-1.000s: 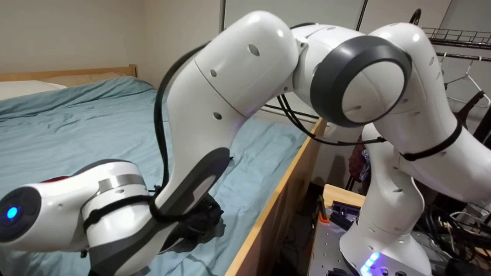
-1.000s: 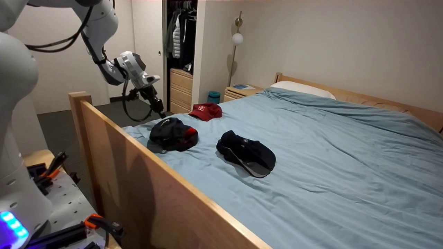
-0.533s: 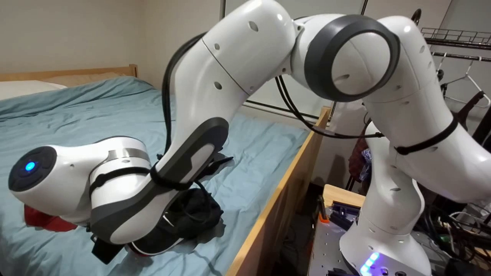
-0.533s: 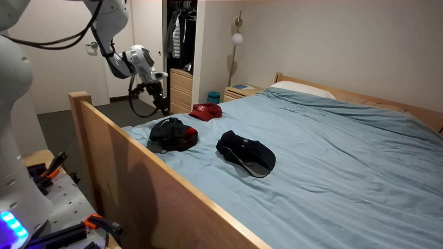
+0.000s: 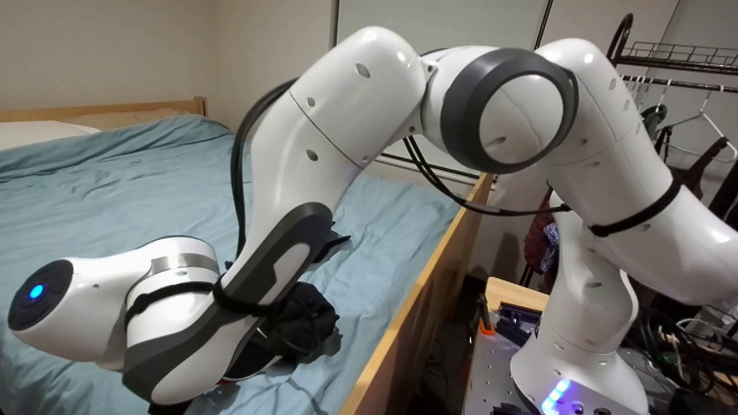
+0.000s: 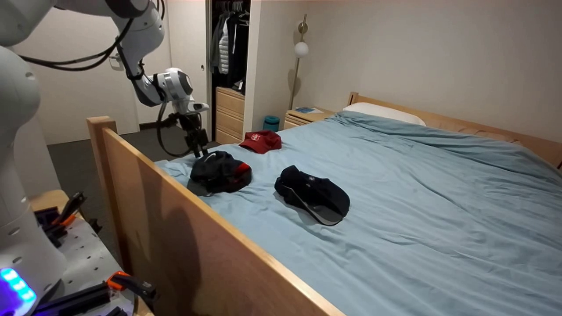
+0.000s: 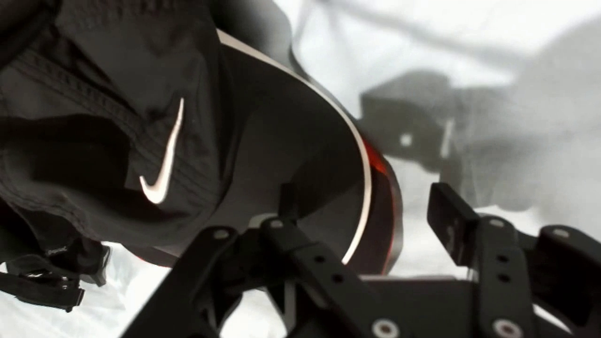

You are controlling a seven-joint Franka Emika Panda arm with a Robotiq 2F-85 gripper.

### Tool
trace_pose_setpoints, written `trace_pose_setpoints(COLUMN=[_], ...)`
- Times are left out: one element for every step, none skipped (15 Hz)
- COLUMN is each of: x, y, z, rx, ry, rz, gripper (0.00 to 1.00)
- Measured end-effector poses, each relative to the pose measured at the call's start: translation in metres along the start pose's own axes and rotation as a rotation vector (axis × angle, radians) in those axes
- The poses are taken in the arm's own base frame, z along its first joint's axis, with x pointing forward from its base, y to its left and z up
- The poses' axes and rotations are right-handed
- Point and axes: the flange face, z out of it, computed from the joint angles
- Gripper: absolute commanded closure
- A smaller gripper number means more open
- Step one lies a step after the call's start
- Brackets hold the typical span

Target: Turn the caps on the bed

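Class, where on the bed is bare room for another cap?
Widest: blue sheet between the grey-brimmed cap and white pillow; narrower: between that cap and the swoosh cap. Crowded: by the swoosh cap's brim, where the gripper hangs.

In an exterior view, the arm (image 5: 340, 115) sits lower than half a second ago and now hides the red cap (image 6: 262, 141). The gripper (image 6: 201, 154) is lower too, and farther left, now close to the black-and-red cap (image 6: 221, 172), which lies shifted slightly toward the near footboard (image 6: 219, 250).

Swoosh cap (image 7: 206, 131) cropped in wrist view, emblem (image 6: 255, 137) on red cap (image 6: 267, 143) illegible
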Motion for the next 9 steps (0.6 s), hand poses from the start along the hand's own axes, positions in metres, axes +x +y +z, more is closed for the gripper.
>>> trace_pose_setpoints(x=[0.001, 0.003, 0.005, 0.007, 0.008, 0.008, 0.008, 0.007, 0.007], y=[0.0, 0.0, 0.001, 0.002, 0.002, 0.002, 0.0, -0.002, -0.004], z=[0.004, 0.009, 0.014, 0.019, 0.024, 0.028, 0.032, 0.035, 0.037], rx=[-0.025, -0.05, -0.076, -0.1, -0.122, -0.14, -0.155, -0.167, -0.178], ry=[-0.008, -0.015, -0.02, -0.024, -0.03, -0.035, -0.04, -0.043, -0.045], rz=[0.002, 0.004, 0.006, 0.008, 0.009, 0.009, 0.008, 0.006, 0.005], gripper=[0.0, 0.0, 0.0, 0.0, 0.0, 0.0, 0.0, 0.0, 0.25])
